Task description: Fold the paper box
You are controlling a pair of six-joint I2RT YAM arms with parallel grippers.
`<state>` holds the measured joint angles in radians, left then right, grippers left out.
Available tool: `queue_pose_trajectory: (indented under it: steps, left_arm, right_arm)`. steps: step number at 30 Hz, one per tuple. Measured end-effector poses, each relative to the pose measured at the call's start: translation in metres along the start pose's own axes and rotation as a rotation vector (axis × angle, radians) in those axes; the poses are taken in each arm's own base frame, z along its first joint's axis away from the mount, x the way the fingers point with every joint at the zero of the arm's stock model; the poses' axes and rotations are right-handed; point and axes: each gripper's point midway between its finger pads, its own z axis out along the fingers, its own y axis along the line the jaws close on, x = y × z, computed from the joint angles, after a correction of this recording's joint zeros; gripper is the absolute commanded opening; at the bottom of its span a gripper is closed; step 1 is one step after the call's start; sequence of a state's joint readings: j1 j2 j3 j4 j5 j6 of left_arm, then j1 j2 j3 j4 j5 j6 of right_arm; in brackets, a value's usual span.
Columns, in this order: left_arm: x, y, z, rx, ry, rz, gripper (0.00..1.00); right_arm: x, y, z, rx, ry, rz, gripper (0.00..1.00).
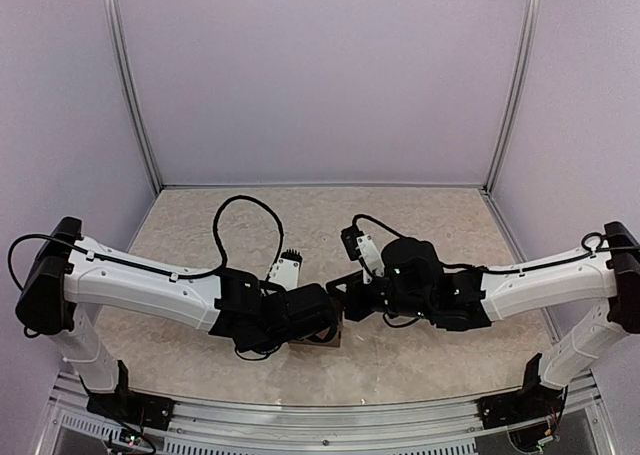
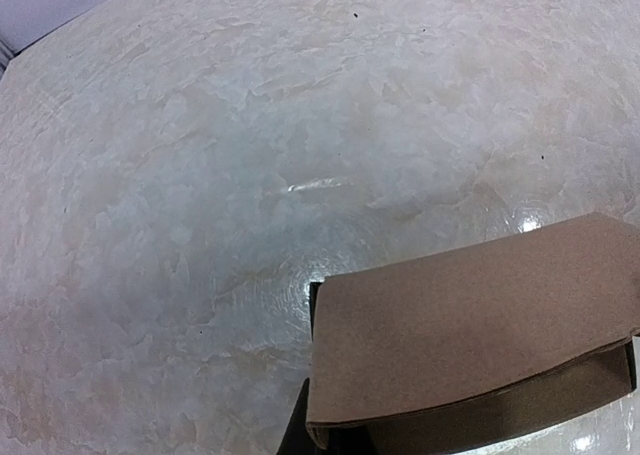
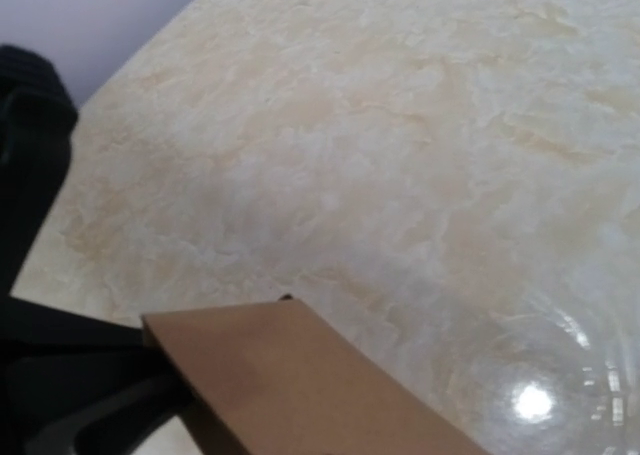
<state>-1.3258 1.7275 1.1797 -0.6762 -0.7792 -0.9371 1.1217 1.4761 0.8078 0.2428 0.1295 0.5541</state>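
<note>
Between left hand [image 1: 328, 320] and right hand [image 1: 347, 300], brown paper box [image 2: 470, 325]

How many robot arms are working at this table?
2. The left arm reaches in from the near left corner of the table, and the right arm from the near right. They meet mid-table over the brown paper box. No other arm shows in any view.

White shells cover the left arm [image 1: 140, 287] and right arm [image 1: 540, 287], with black joints, black wrists and looping black cables [image 1: 247, 201].
</note>
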Motion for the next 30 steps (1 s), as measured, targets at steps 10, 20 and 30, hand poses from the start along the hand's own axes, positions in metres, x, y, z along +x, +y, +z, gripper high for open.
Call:
queue_pose_trajectory:
  steps: [10, 20, 30]
  left_arm:
    - [0.000, 0.000, 0.001, 0.002, -0.001, -0.003, 0.05]
    - [0.001, 0.003, 0.000, -0.001, -0.009, -0.003, 0.36]
    - [0.005, 0.009, -0.007, 0.017, -0.008, 0.004, 0.68]
  right_arm:
    - [0.025, 0.009, 0.010, -0.098, -0.027, 0.122, 0.00]
    - [0.022, 0.000, 0.012, -0.029, -0.021, 0.104, 0.00]
    - [0.022, -0.007, 0.018, 0.015, -0.016, 0.087, 0.00]
